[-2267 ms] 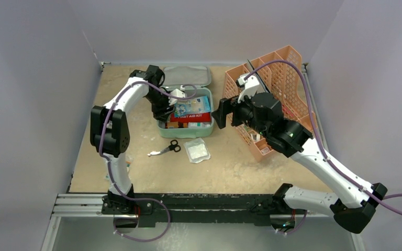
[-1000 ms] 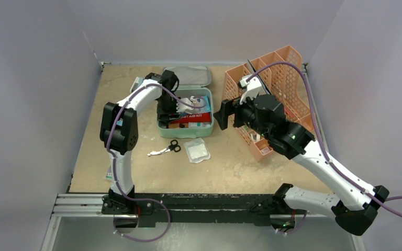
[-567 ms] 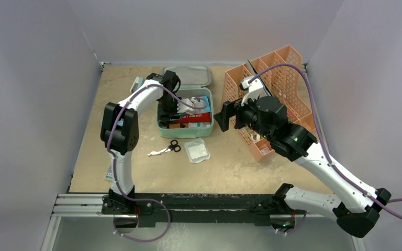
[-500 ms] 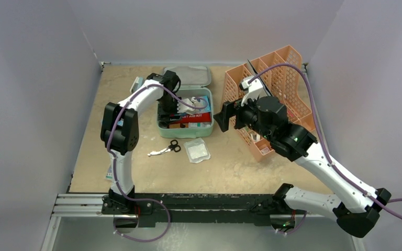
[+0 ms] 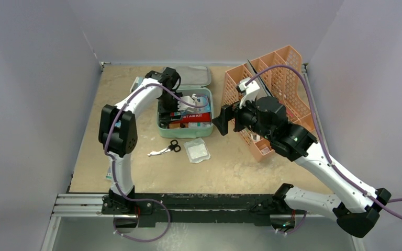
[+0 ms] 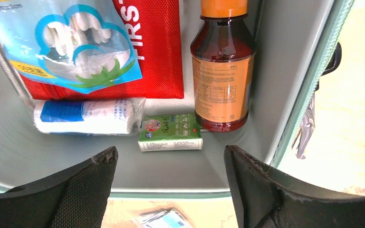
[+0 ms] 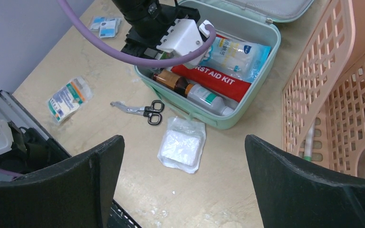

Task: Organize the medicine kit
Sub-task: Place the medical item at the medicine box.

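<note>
Medicine kit open on desk. Left jaws spread, empty, above small green box inside. Right jaws spread, empty, alongside.

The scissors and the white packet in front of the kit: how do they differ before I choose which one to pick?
The scissors are slim metal with black loops, blades shut and pointing away from the packet; the packet is a broad, flat, clear wrapper holding a white pad. The scissors lie toward the left arm's side, the packet toward the right. Both lie flat on the table, just outside the medicine kit.
</note>
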Controlling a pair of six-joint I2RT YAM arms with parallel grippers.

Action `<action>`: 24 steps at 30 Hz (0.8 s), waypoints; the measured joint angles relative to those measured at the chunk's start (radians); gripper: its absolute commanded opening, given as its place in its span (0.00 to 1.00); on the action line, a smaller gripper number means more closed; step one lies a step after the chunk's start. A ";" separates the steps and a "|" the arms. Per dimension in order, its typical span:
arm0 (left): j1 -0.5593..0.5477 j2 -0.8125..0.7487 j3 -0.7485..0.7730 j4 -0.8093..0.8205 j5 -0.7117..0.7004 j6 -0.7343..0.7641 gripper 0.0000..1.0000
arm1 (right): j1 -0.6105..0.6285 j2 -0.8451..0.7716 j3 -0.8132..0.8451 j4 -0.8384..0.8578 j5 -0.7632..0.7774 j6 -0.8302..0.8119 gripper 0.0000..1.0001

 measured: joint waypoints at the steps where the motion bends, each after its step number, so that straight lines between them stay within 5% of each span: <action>1: 0.000 -0.005 0.003 -0.002 0.002 -0.001 0.82 | 0.000 0.000 0.000 0.000 0.000 0.000 0.99; 12: -0.001 -0.150 0.014 0.087 0.130 -0.140 0.87 | 0.000 0.003 0.002 -0.002 0.002 -0.003 0.98; 18: -0.001 -0.308 -0.038 0.244 0.179 -0.359 0.89 | 0.000 0.050 0.029 -0.016 0.004 0.008 0.92; 24: -0.001 -0.580 -0.280 0.498 0.127 -0.658 0.90 | 0.000 0.121 0.048 -0.063 0.003 0.037 0.82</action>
